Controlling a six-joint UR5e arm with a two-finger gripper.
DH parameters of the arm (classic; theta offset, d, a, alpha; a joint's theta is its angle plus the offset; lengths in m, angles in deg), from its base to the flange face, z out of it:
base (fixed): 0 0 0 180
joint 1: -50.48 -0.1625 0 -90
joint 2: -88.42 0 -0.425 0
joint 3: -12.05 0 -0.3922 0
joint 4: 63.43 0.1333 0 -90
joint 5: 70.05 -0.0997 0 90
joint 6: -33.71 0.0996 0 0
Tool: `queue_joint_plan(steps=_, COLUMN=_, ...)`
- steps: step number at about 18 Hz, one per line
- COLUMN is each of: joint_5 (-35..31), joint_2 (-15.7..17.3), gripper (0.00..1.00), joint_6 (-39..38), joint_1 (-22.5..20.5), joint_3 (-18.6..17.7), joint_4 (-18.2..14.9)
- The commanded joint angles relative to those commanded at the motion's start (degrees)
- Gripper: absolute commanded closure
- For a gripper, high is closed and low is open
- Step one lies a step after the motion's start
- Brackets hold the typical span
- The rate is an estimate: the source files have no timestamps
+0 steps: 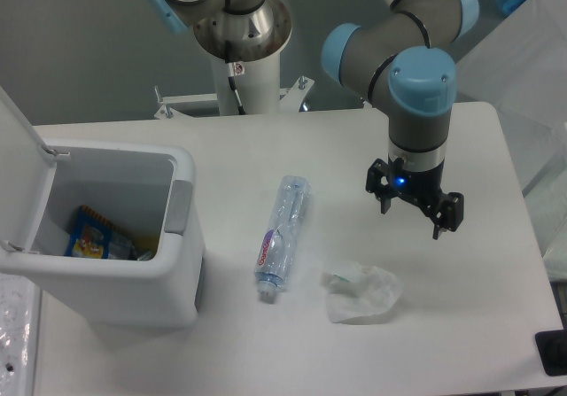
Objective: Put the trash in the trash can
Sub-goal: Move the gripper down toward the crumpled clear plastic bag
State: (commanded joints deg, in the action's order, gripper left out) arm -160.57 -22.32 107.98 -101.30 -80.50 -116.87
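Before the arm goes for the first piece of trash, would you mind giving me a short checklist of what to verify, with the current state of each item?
1. Trash can lid open: ok, the lid is swung back and the opening is exposed.
2. Room in the bin: ok, only some colourful packaging lies at the bottom.
3. Gripper empty: ok, nothing between the fingers, which stand apart.
4. Crumpled wrapper reachable: ok, it lies free on the table, below and slightly left of the gripper.
5. Crushed plastic bottle unobstructed: ok, it lies flat between bin and wrapper, touching neither.
6. Gripper height above the table: cannot tell from this single view.
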Motion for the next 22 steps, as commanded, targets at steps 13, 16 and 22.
queue_joint_plan(steps=13, joint_5=-0.88, joint_2=-5.53, gripper=0.00, joint_6=-7.90, joint_1=3.08, joint_3=0.09, joint_4=5.27)
queue_joint_plan(steps=16, joint_5=-4.03, joint_2=-7.47, gripper=0.00, joint_6=-8.61, joint_1=4.39, joint_3=0.00, joint_4=5.71)
queue_joint_plan(steps=22, joint_5=-7.83, joint_2=-9.67, gripper=0.00, joint_6=-7.91, joint_1=8.87, joint_3=-0.26, joint_4=5.71)
